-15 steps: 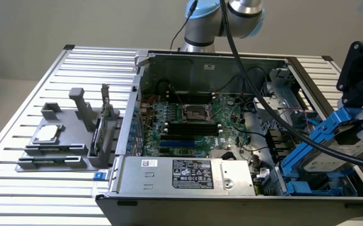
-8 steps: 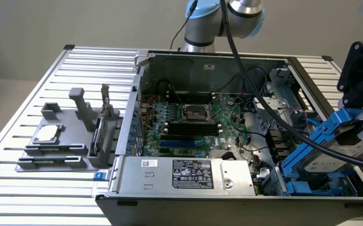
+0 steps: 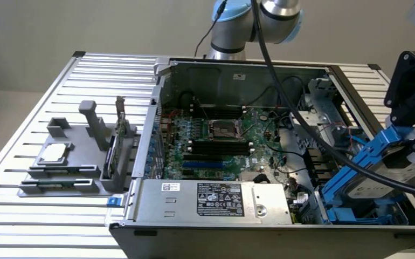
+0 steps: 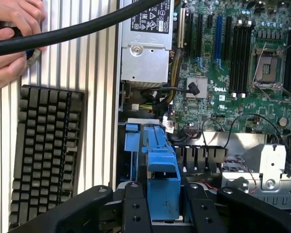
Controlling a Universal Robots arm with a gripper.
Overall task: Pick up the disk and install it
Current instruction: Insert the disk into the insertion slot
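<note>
One gripper (image 4: pixel 166 209), jaws clamped on the disk (image 4: pixel 162 177) by its blue carrier; disk tilted, lower end inside open computer case (image 3: pixel 193 237), exterior view's right side

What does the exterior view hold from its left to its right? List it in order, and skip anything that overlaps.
grey parts holder → motherboard in the open computer case → the disk in its blue rails
</note>
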